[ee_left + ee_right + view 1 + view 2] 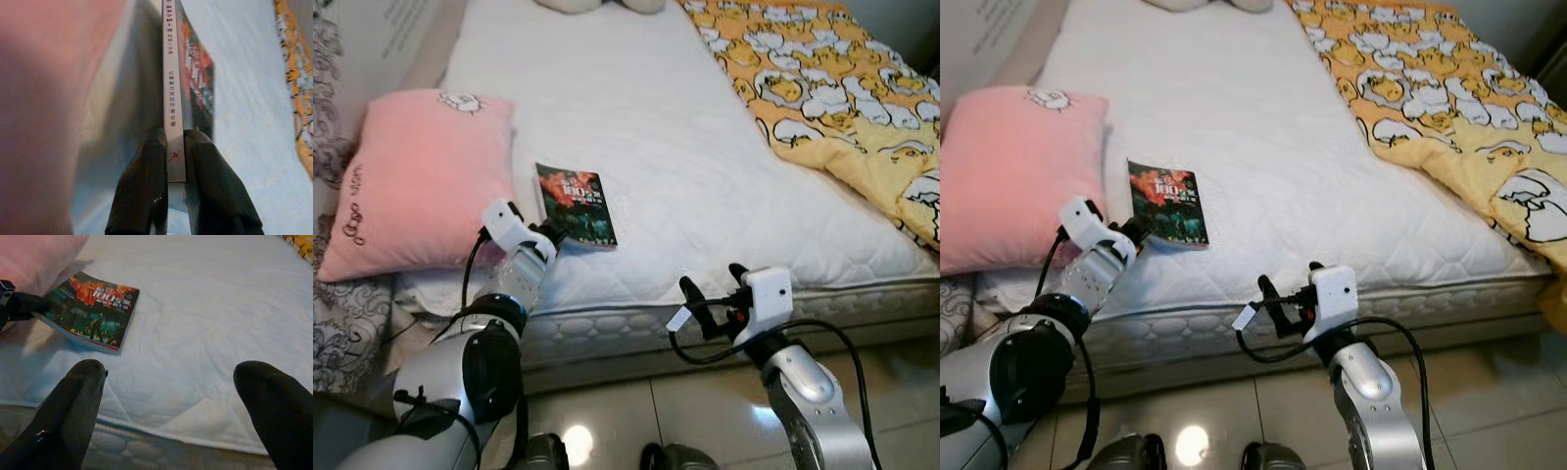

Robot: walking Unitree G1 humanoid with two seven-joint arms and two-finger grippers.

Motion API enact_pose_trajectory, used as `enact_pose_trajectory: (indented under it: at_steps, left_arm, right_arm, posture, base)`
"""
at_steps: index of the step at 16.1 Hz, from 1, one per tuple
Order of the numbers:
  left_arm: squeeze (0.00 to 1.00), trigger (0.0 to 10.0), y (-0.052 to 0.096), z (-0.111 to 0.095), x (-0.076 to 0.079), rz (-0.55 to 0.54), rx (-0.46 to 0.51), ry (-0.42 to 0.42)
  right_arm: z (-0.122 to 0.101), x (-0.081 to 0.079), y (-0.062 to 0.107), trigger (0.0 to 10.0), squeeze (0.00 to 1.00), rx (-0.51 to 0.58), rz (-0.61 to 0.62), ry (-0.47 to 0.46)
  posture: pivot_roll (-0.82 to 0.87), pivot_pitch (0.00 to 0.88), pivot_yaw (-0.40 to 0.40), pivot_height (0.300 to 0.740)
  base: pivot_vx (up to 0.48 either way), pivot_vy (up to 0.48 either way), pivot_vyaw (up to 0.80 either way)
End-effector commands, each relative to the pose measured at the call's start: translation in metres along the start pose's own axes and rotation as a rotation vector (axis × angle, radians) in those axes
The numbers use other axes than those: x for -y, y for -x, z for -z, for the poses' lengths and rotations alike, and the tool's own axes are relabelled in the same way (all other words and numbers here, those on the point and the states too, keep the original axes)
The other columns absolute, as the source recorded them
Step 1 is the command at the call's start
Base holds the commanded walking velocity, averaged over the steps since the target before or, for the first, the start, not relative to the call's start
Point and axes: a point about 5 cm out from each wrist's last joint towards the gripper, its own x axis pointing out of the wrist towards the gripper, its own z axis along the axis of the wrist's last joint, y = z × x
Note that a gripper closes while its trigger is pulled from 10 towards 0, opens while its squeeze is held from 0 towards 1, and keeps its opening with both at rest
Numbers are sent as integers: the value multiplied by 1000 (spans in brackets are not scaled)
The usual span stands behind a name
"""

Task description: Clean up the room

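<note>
Near the bed's (pixel 724 245) front edge, just beside the pink pillow (pixel 416 181), lies the book (pixel 576 204), its dark cover up. The left gripper (pixel 176 161) has its 2 fingers (pixel 142 186) pinched on the book's spine end, 1 on each cover. To do this step well, I judge the grip should stay firm and square while the book is raised flat off the mattress, clear of the pillow. The right gripper (pixel 710 294) hovers off the bed's front edge, fingers spread wide, holding nothing.

Book (pixel 576 205) on mattress (pixel 636 117), right of pillow (pixel 416 181)
</note>
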Motion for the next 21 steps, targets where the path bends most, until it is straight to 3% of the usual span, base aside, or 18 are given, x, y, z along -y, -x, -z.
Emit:
enact_pose_trajectory:
  at_steps: [1,2,3,4,6,7,11,15,21]
  left_arm:
    - [0,0,0,3,1,-1,-12,-54]
    - [0,0,0,1,1,-3,-7,-79]
    - [0,1725,0,1,1,-11,-5,-92]
    - [0,10000,0,0,1,-18,-2,-113]
    - [0,10000,0,-3,0,-40,16,-129]
    - [1000,10000,0,-5,0,-54,23,-144]
    - [1000,10000,0,-16,-4,-131,69,-199]
    - [1000,10000,-1,-20,0,-138,96,-231]
    - [1000,10000,1,24,14,-105,14,-142]
  right_arm:
    - [-2,2,3,10000,0,-4,3,9]
    - [-2,0,4,10000,0,-10,-2,9]
    - [-2,-1,3,10000,0,-11,-5,10]
    - [-2,-1,3,10000,0,-13,-7,10]
    - [-3,-1,2,10000,0,-15,-8,10]
    - [-3,-1,2,10000,0,-16,-8,10]
    - [-3,-2,-1,10000,0,-16,-12,9]
    - [-3,-2,-4,10000,0,-14,-15,5]
    - [-2,-4,-7,10000,0,-11,-20,0]
  posture:
    - [-206,148,-107,740]
    - [-204,148,-107,740]
    - [-202,147,-107,740]
    - [-201,147,-107,740]
    - [-198,145,-107,740]
    - [-197,145,-106,740]
    - [-182,134,-101,740]
    - [-167,131,-98,740]
    - [-159,116,-84,740]
  base:
    - [0,0,0]
    - [0,0,0]
    - [0,0,0]
    - [0,0,0]
    - [0,0,0]
    - [0,0,0]
    - [0,0,0]
    - [0,0,0]
    - [0,0,0]
